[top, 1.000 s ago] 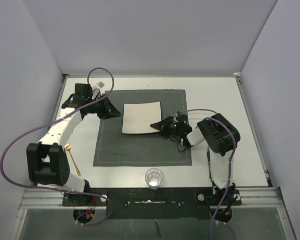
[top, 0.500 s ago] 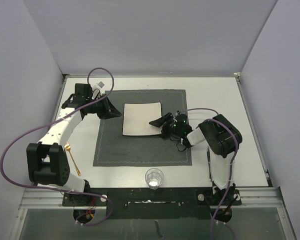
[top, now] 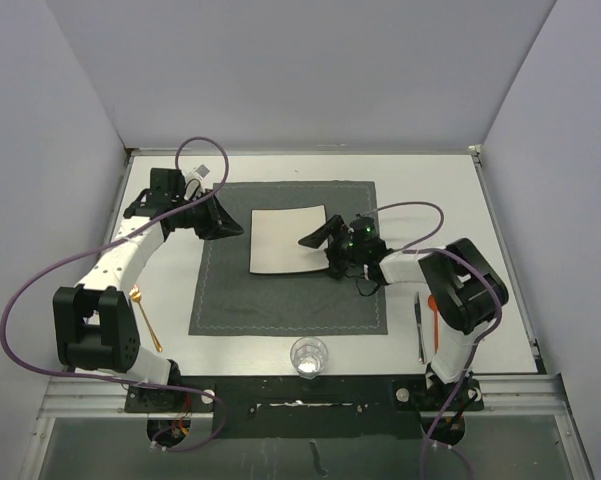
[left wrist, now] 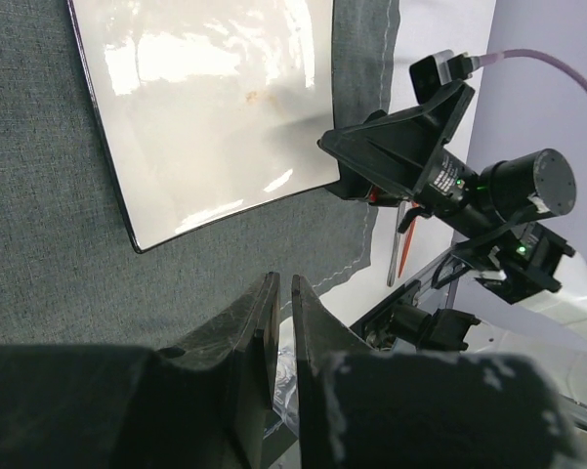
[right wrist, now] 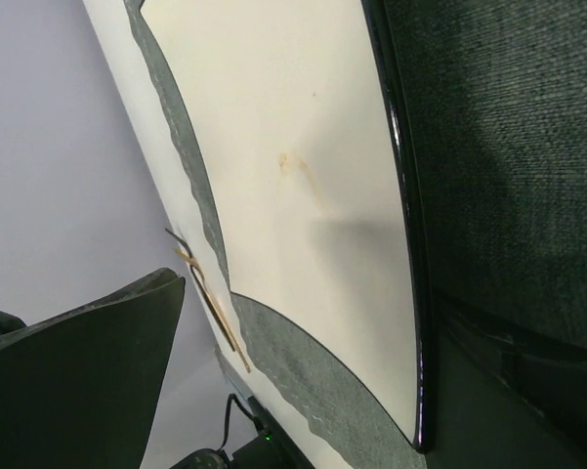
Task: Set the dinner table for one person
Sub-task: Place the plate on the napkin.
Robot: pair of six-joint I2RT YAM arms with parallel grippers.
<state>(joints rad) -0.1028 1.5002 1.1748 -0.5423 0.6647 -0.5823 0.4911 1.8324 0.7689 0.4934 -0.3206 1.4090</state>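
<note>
A square white plate [top: 288, 238] with a dark rim lies on the dark grey stitched placemat [top: 280, 300], in the middle of the white dinner table [top: 430, 200]. My right gripper [top: 325, 248] stands open at the plate's right edge, one finger raised over the plate. In the right wrist view the plate [right wrist: 303, 195] fills the gap between the spread fingers [right wrist: 78, 371], and its rim runs beside the other finger. My left gripper [top: 225, 222] is shut and empty over the placemat's far left corner. In the left wrist view it [left wrist: 284, 293] hovers above the placemat [left wrist: 59, 274], short of the plate [left wrist: 215, 107].
A gold fork [top: 145, 318] lies on the table left of the placemat. A clear glass [top: 309, 355] stands by the front rail. A knife [top: 419, 318] and a red-handled utensil [top: 434, 312] lie under the right arm's elbow. Purple cables loop over both arms.
My right gripper has opened and let go of the plate's right edge. The plate and placemat have shifted slightly right, and the right arm's elbow has swung right. The left arm holds still.
</note>
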